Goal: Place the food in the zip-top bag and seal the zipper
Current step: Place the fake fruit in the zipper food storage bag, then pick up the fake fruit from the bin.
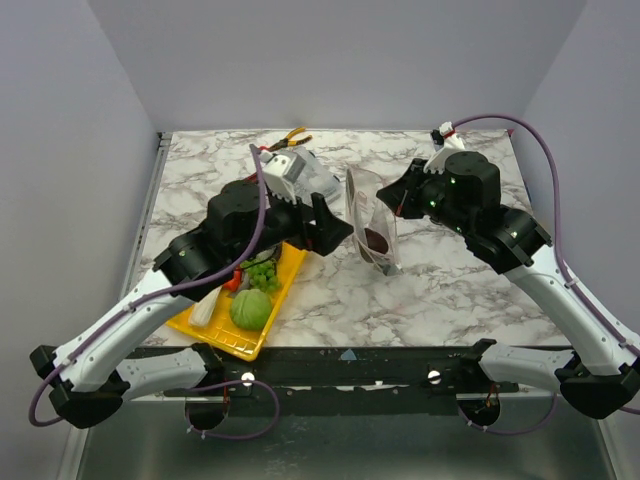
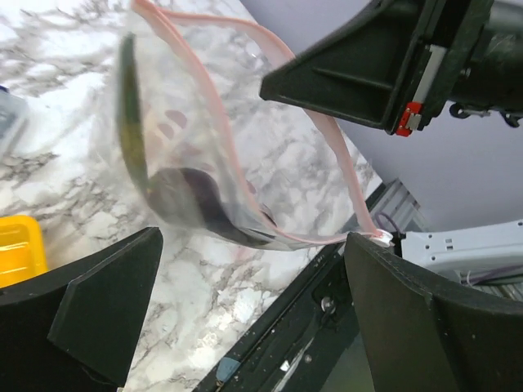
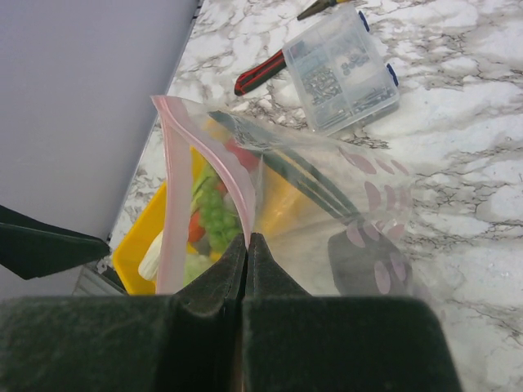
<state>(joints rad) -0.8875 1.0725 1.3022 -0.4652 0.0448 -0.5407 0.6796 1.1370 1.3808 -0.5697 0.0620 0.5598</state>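
Two arms meet over the marble desk, with the zip-top bag (image 1: 370,222) hanging upright between them near the desk's middle. The right gripper (image 3: 247,241) is clenched on the bag's mouth edge, just beside the pink zipper (image 3: 176,188). The left gripper (image 2: 253,237) is spread wide close by the bag, grasping nothing. One dark printed patch sits low on the bag. Cabbage (image 1: 250,308), leafy greens (image 1: 262,272) and leek (image 1: 203,310) lie in the yellow tray (image 1: 250,350) at the near edge, left of centre. A clear box (image 1: 300,170) and yellow-handled pliers (image 1: 290,137) rest toward the far edge.
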